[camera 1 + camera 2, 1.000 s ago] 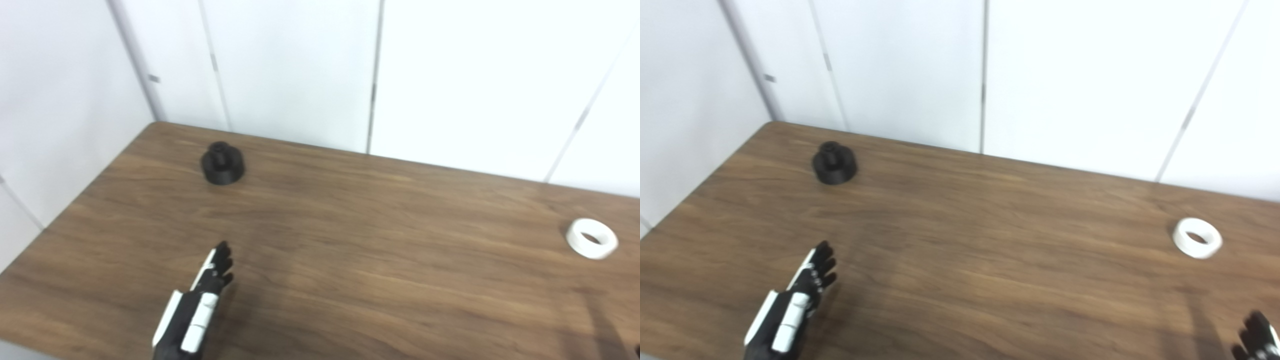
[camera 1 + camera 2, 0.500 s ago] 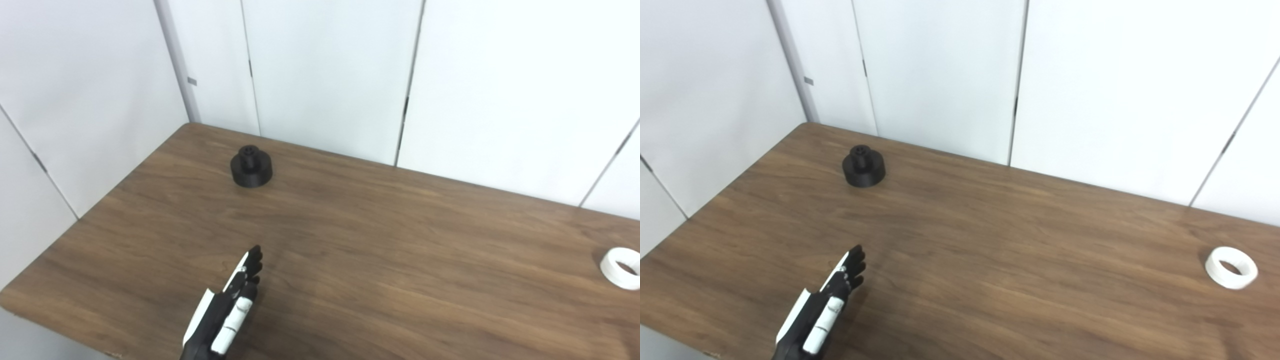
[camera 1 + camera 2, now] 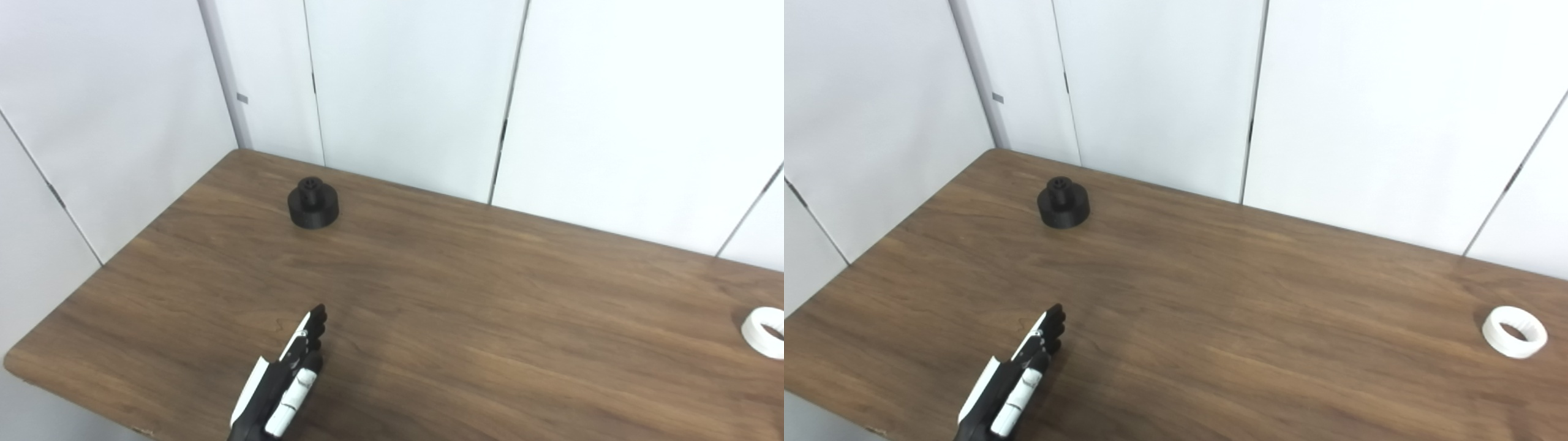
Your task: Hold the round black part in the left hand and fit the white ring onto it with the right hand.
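The round black part (image 3: pixel 313 203) stands on the wooden table (image 3: pixel 465 294) near its far left corner, a small hub on top. The white ring (image 3: pixel 1515 331) lies flat near the table's right edge, far from the black part. My left hand (image 3: pixel 286 380) comes in at the bottom left, fingers stretched out flat and pointing toward the black part, well short of it and holding nothing. My right hand is out of both views.
White wall panels (image 3: pixel 404 86) rise right behind the table's far edge and along its left side. The table's left front corner (image 3: pixel 12 361) shows at the lower left.
The whole picture has shifted, so the head camera has turned left and the right hand has left the picture. The left hand's fingers have drawn closer together. The parts stay put.
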### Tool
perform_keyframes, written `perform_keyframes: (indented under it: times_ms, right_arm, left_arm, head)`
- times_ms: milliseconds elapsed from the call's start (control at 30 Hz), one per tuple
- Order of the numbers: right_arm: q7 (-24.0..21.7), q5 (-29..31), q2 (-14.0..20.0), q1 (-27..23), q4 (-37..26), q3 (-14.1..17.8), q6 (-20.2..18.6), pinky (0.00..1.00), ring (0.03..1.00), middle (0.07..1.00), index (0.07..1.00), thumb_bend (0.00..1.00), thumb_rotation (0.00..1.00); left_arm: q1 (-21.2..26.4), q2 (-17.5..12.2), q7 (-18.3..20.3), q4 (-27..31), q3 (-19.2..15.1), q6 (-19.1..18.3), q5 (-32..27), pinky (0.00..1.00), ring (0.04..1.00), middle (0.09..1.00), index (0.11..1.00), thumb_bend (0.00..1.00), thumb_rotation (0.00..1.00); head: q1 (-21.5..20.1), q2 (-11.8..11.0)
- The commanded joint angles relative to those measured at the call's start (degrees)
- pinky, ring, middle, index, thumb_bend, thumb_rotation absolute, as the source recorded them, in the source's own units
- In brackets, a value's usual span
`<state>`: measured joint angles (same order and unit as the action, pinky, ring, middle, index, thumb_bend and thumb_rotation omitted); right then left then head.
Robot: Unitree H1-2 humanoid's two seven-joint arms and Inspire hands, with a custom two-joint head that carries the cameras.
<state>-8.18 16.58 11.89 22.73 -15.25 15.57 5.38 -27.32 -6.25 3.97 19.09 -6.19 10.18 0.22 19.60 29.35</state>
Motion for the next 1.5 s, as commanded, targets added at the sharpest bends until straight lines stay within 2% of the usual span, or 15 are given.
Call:
perform_keyframes:
  times_ms: [0,67,167,267,367,467,533,600,667,833,933,1067,1300,1467]
  right_arm:
    - [-0.5,0.12,0.51,-1.27,-0.73,0.19,3.42,1.0,1.0,0.983,0.948,0.57,1.0]
    - [-0.49,0.04,0.48,-1.47,-0.42,0.15,3.57,1.0,1.0,0.981,0.945,0.58,0.99]
    - [-0.54,0.24,0.3,-1.77,-0.09,-0.01,3.82,1.0,1.0,0.98,0.946,0.56,1.0]
    - [-0.69,0.15,0.31,-2.02,0.38,-0.25,4.18,1.0,1.0,0.979,0.945,0.56,1.0]
    - [-1.05,0.78,0.48,-2.16,0.94,-0.27,4.64,1.0,1.0,0.983,0.947,0.56,1.0]
    - [-0.85,0.66,0.39,-2.25,1.11,0.03,4.56,1.0,1.0,0.984,0.951,0.57,1.0]
    - [-1.19,1.04,0.48,-2.39,1.68,0.12,5.05,1.0,1.0,0.977,0.946,0.57,1.0]
    - [-1.07,1.03,0.42,-2.41,1.86,0.19,4.86,1.0,1.0,0.972,0.938,0.58,1.0]
    - [-1.0,1.08,0.36,-2.31,1.67,0.15,4.52,1.0,1.0,0.976,0.939,0.58,1.0]
    - [-0.72,0.2,0.27,-2.05,1.44,0.11,4.65,1.0,1.0,0.963,0.935,0.59,1.0]
    - [-0.29,-0.24,-0.08,-1.89,0.77,0.01,4.07,1.0,1.0,0.968,0.935,0.6,1.0]
    - [-0.09,-0.51,-0.26,-1.7,0.38,-0.01,3.68,1.0,1.0,0.968,0.937,0.59,1.0]
    - [-0.4,-0.53,-0.45,-1.49,0.48,0.06,4.3,1.0,1.0,0.973,0.937,0.59,0.99]
    - [-0.14,-1.01,-0.62,-1.2,-0.32,-0.09,3.85,1.0,1.0,0.973,0.94,0.6,0.99]
  left_arm:
    - [0.86,0.66,-1.28,1.02,-0.03,1.22,1.48,0.99,0.997,0.996,1.0,0.68,0.86]
    - [1.08,0.78,-1.88,1.32,-0.3,1.09,1.98,1.0,1.0,0.996,1.0,0.68,0.8]
    - [1.97,1.29,-4.56,3.59,-1.89,-0.29,5.51,0.97,0.984,0.986,0.996,0.7,0.64]
    - [4.04,-0.56,-5.59,6.6,-4.17,-3.02,7.18,0.97,0.981,0.978,0.99,0.75,0.52]
    - [8.15,-3.17,-6.22,9.86,-7.28,-8.65,11.14,0.99,0.978,0.962,0.967,0.82,0.42]
    - [12.63,-6.63,-5.01,12.85,-8.94,-15.75,17.81,0.99,0.978,0.967,0.974,0.87,0.4]
    - [15.29,-9.25,-3.67,13.78,-9.48,-19.91,20.82,0.89,0.94,0.955,0.967,0.9,0.4]
    - [17.77,-11.5,-2.32,13.97,-9.92,-23.93,22.66,0.86,0.934,0.958,0.967,0.92,0.41]
    - [19.76,-13.81,-1.55,13.32,-9.82,-26.48,25.28,0.95,0.981,0.983,0.978,0.95,0.44]
    - [23.48,-20.27,-1.33,7.74,-9.27,-25.96,31.7,1.0,1.0,0.988,0.979,1.0,0.47]
    - [25.86,-23.6,-1.62,2.73,-8.67,-25.95,34.37,1.0,1.0,0.974,0.957,1.0,0.46]
    - [28.81,-27.43,-2.42,-4.97,-7.0,-25.22,37.08,1.0,1.0,0.974,0.954,1.0,0.5]
    - [34.58,-30.71,-4.55,-17.63,-3.6,-24.26,39.79,1.0,1.0,0.984,0.944,1.0,0.54]
    - [38.36,-32.03,-5.41,-23.98,-1.09,-23.9,40.65,1.0,1.0,0.983,0.937,1.0,0.52]
  head:
    - [-0.04,0.06]
    - [-0.13,0.07]
    - [-0.39,0.05]
    - [0.03,0.28]
    - [0.6,0.35]
    - [0.84,0.39]
    - [0.84,0.32]
    - [0.88,0.35]
    - [0.79,0.45]
    - [0.73,0.51]
    - [0.58,0.57]
    - [0.39,0.66]
    - [0.16,0.78]
    - [-0.13,0.89]
